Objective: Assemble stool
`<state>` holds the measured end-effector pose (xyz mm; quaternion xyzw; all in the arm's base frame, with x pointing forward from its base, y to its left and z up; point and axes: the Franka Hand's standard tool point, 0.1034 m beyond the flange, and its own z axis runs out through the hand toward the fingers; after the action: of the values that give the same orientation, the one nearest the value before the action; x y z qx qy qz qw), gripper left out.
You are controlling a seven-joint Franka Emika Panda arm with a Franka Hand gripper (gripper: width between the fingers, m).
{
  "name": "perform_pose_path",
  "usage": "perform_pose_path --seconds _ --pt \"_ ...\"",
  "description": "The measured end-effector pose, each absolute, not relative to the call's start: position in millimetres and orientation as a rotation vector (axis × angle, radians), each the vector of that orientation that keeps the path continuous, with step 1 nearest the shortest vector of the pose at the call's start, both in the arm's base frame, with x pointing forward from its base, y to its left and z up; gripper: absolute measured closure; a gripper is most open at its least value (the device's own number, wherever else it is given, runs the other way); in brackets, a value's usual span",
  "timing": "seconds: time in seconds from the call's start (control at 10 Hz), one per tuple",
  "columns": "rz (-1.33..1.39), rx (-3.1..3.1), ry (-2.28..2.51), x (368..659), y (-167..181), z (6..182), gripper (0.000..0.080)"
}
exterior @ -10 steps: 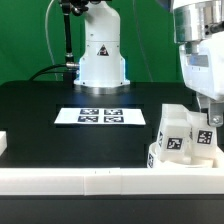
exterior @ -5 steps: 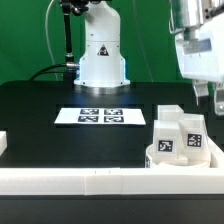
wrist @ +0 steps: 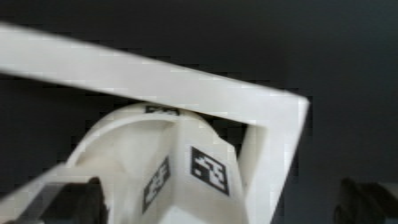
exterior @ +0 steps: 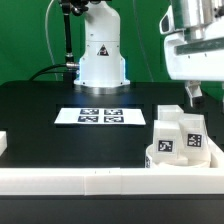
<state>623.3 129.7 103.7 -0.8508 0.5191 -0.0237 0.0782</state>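
Black tabletop fills your exterior view, with a green backdrop behind the white robot base at the far side. Look at that base and you will find a triangular warning sticker on its front; whatever is printed on it is too small to read. In front of the base lies the marker board, flat on the black surface, showing two rows of black-and-white square tags.

Along the near edge runs the white border rail, and at the exterior view's right it turns a corner. Your stool parts sit in that corner: the round seat disc lies low against the rail, and chunky white legs stand bunched on and behind it, touching one another. Two of the legs face you with square tags; these are coded patterns, with no letters you could read.

Your gripper hangs above the legs at the exterior view's right, clear of them, with its jaws spread wide and nothing between them.

From the wrist view you see the rail's corner as a white angle on black, and below the camera a leg with a tag on its side. Dark finger shapes sit at the frame edges, blurred.
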Motion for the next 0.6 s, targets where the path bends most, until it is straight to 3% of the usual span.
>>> perform_pose_path --seconds 0.2,0.6 --pt "-0.024 -2.74 1.275 628.9 138.4 113.0 0.0151" --pt "-0.054 -2.914 0.848 630.5 137.5 113.1 0.0151"
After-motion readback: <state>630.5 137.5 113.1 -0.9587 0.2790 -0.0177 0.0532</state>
